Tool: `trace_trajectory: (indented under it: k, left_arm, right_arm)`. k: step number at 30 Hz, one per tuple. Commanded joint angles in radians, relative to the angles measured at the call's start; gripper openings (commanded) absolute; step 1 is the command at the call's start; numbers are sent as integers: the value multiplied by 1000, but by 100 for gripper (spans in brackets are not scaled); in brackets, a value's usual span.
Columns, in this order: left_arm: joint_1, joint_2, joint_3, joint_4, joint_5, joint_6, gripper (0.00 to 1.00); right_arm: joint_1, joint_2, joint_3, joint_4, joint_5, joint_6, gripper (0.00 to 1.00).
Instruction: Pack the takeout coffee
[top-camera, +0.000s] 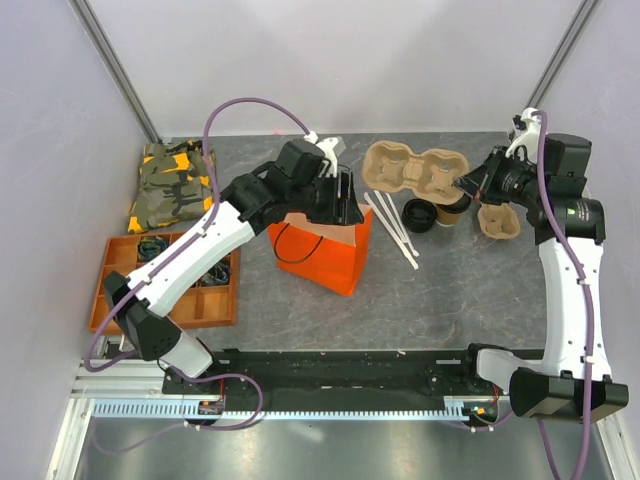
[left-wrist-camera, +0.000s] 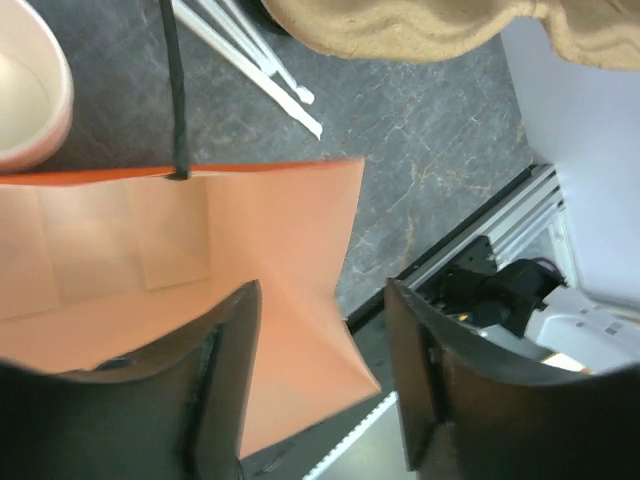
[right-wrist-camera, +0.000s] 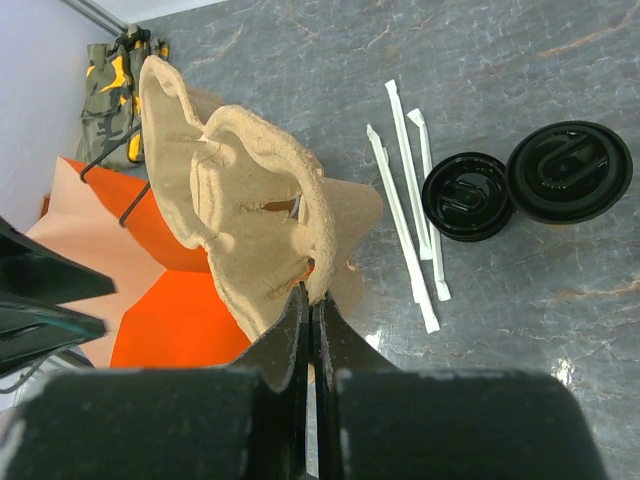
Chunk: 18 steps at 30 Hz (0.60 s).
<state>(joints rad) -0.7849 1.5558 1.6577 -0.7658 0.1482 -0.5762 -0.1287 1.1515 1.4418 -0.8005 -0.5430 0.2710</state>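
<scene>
right gripper (top-camera: 470, 186) is pinching shut on the rim of the tan moulded-pulp cup carrier (right-wrist-camera: 240, 190); small tan paper takeout coffee cup with round black lid (top-camera: 450, 213) is standing on the grey table (top-camera: 450, 300) just beside it. left gripper (top-camera: 345, 198) is hovering released over the orange paper bag (top-camera: 330, 255), well apart from the cup
</scene>
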Motion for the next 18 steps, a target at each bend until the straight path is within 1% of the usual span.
trace_trajectory:
  k: [1,2,3,5,6,7,9,10,11,12,16,18]
  left_arm:
    - [65,-150,57,45,56,134,71]
    - [88,-187,56,39,76,154,76]
    - [146,-206,56,4,103,174,77]
    - [209,-227,63,-39,120,254,78]
    - [263,-243,68,-82,102,281,79]
    - [285,-250,65,-95,94,338,79]
    - [332,-257,63,-127,38,381,80]
    - [338,-254,56,-141,24,428,80]
    - [343,-244,56,-156,-23,447,81]
    - [349,-220,57,-170,-30,458,81]
    - [362,-166,54,-199,-30,480,77]
    - [362,-155,48,-194,4,481,75]
  right_arm:
    - [-3,-38,61,-34,-5,-15,0]
    - [-3,-47,63,-34,-5,-15,0]
    - [-3,-58,66,-34,-5,-12,0]
    - [-2,-90,81,-34,-5,-7,0]
    - [-2,-98,89,-34,-3,-1,0]
    - [-3,-111,103,-34,-6,8,0]
    - [-3,-130,115,-37,-8,19,0]
    - [-3,-134,129,-39,-9,20,0]
    - [-3,-139,135,-42,-17,26,0]
    - [-3,-147,140,-43,-24,31,0]
    - [-3,-156,166,-63,-80,60,0]
    - [-2,-167,170,-69,-110,71,0]
